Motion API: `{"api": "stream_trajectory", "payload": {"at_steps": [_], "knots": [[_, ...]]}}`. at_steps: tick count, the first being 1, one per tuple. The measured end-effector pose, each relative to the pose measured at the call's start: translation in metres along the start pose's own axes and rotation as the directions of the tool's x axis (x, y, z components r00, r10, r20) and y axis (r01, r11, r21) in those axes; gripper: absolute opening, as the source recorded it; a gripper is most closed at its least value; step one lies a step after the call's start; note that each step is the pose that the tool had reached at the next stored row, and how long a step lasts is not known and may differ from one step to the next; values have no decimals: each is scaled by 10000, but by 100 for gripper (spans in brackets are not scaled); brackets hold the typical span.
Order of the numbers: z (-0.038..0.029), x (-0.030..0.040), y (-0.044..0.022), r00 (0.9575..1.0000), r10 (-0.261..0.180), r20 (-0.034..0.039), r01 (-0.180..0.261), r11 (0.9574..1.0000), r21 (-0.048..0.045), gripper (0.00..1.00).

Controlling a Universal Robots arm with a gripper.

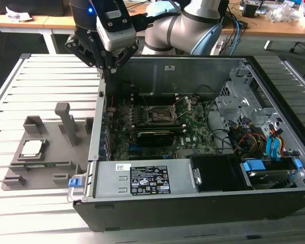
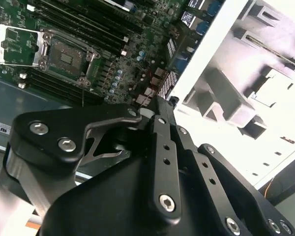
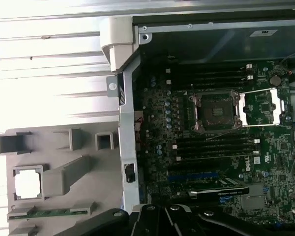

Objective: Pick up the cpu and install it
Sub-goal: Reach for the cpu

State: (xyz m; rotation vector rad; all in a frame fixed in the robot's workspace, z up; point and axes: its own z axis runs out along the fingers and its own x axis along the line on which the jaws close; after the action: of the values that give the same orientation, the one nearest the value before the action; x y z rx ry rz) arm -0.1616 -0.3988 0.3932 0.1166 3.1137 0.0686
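Hovering over the computer case (image 1: 193, 206) wall on the exterior view's left, your hand (image 1: 110, 68) seems closed and empty; the cpu (image 1: 32, 148) sits in the grey tray (image 1: 58, 152) on the surface (image 1: 40, 76), well apart.

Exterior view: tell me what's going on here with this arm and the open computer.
The arm's claw hangs over the wall of the open computer case on the exterior view's left. The cpu sits in the grey holder outside the case, not yet picked up. The motherboard's socket stands open and empty.
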Motion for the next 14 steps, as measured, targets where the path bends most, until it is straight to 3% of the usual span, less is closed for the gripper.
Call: {"api": "stream_trajectory", "payload": {"at_steps": [4,14], "knots": [[-2,86,-7,10000,-1,1,1,10000,0,11],[-11,500,-37,10000,0,0,0,10000,0,11]]}}
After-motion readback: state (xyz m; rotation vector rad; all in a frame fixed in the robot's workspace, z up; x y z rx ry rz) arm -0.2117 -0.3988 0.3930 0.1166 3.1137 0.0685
